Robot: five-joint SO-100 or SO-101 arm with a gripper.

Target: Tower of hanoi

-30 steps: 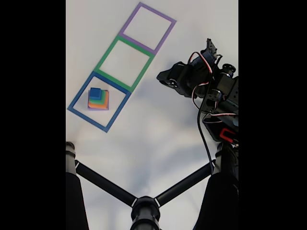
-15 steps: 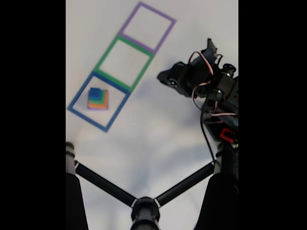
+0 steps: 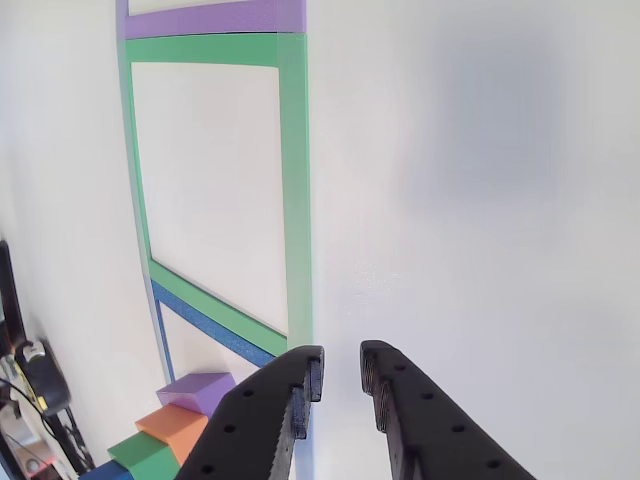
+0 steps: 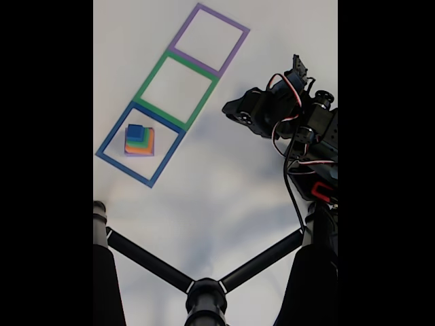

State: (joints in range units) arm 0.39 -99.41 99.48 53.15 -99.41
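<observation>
The tower of hanoi (image 4: 139, 140) stands stacked inside the blue tape square (image 4: 109, 140) in the fixed view, blue block on top, then green, orange and purple. Its stepped side shows at the bottom left of the other view: purple (image 3: 197, 389), orange (image 3: 176, 422), green (image 3: 150, 456). My gripper (image 4: 231, 111) hovers to the right of the tape squares, well apart from the stack. In the other view the gripper (image 3: 342, 368) has its black fingertips (image 3: 310, 372) a thin slit apart with nothing between them.
A green tape square (image 4: 151, 80) and a purple tape square (image 4: 239, 42) continue the row beyond the blue one. Black stand legs (image 4: 146, 258) cross the bottom of the fixed view. The arm's body and cables (image 4: 312, 142) fill the right side.
</observation>
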